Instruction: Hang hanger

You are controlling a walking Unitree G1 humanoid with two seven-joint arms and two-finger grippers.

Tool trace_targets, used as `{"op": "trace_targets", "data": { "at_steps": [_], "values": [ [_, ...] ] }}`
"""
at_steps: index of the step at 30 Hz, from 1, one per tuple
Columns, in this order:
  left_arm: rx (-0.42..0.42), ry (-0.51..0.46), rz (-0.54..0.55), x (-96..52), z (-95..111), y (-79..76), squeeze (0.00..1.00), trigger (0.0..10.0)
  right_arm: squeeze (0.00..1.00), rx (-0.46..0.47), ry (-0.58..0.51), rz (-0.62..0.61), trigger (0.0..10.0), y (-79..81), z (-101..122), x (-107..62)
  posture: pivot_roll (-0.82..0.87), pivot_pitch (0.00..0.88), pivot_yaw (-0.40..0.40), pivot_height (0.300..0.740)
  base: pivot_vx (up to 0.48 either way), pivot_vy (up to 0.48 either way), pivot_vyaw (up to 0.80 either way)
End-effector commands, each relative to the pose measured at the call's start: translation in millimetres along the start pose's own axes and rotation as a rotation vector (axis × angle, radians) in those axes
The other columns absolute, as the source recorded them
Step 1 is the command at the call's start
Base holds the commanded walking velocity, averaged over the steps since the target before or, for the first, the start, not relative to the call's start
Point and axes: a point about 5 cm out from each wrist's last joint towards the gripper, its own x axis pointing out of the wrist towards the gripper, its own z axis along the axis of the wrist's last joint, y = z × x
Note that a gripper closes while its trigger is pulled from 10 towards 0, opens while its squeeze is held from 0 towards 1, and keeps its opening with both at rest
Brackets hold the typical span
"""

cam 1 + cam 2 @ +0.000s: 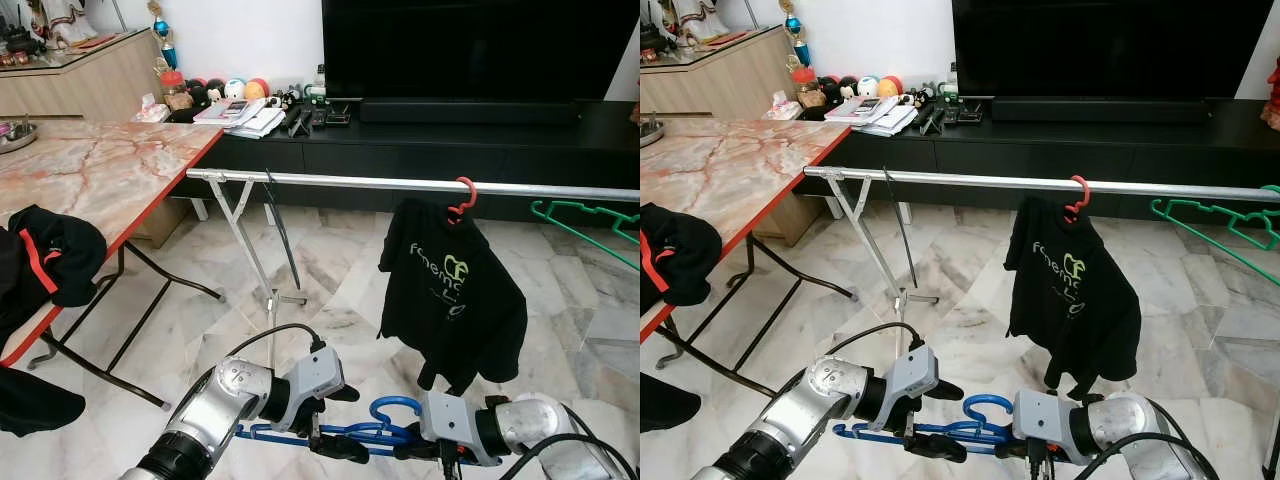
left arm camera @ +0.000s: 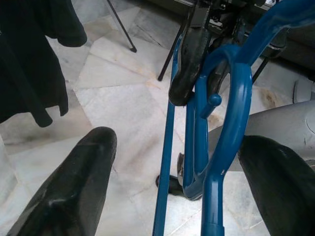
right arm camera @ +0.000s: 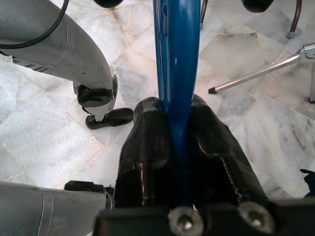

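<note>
We are gripping the blue plastic hanger (image 1: 385, 432) flat and crosswise in our clamped right pincer (image 3: 170, 132); our left pincer (image 1: 338, 420) is gaping alongside; the silver metal rail (image 1: 400, 183) is lying at twelve o'clock

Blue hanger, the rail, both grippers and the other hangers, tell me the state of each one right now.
blue hanger: held low over the floor, not on the rail
right gripper: shut on the blue hanger
left gripper: open, fingers either side of the hanger
rail: level, partly free
red hanger: hooked on the rail, carrying a black shirt
green hanger: bare, by the rail's far end
</note>
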Motion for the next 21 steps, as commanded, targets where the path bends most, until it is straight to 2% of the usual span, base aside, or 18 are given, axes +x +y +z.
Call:
{"op": "trace_targets", "data": {
  "at_steps": [1,21],
  "values": [
    [-0.006,0.012,-0.019,0.7,-1.5,-1.8,0.0,0.0,0.0,-0.055,-0.073,-0.03,10.0,-9.7,19.8,-2.6,0.01,0.034,0.084,0.74,0.0,0.0,0.0],
    [-0.026,0.009,-0.023,0.0,-0.3,-1.2,0.0,0.0,0.0,-0.033,-0.09,-0.056,10.0,-14.5,24.5,-5.1,0.0,0.057,0.087,0.74,0.0,0.0,0.0]
  ]
}}
